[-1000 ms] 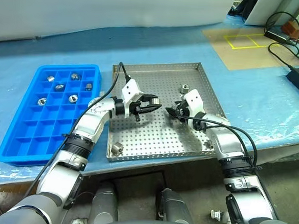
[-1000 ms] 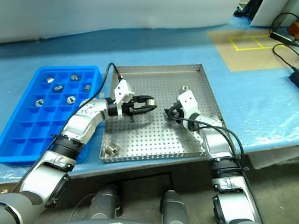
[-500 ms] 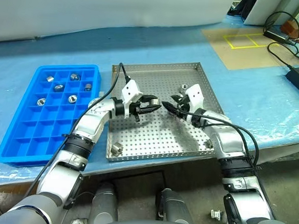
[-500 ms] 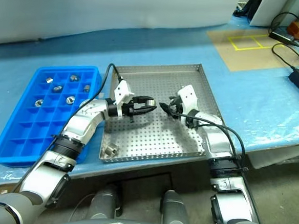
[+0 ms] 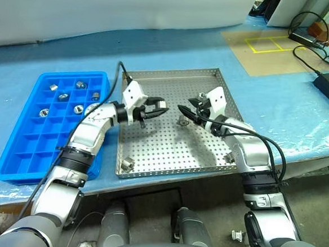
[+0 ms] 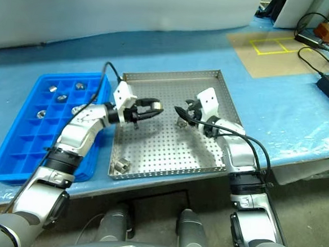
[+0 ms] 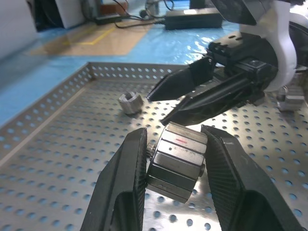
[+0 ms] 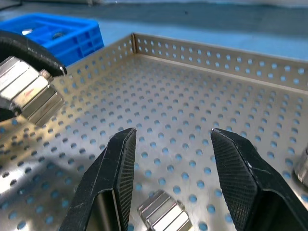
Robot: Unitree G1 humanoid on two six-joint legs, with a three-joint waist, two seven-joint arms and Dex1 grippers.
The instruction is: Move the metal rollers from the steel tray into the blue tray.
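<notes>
A blue-covered table is seen carrying the steel tray and, just beside it on the robot's left, the blue tray. Six metal rollers are held in the far compartments of the blue tray, among them one near the far left corner. Both arms are raised over the middle of the steel tray, their tips pointed toward each other and near, but apart. The left gripper is clamped on a roller, which is gripped between its two black fingers above the perforated floor. The right gripper is held with its jaws parted and nothing between them. Loose rollers are left in the steel tray: one near the front left corner, one under the right gripper, one toward the far right, and one by the right rim.
</notes>
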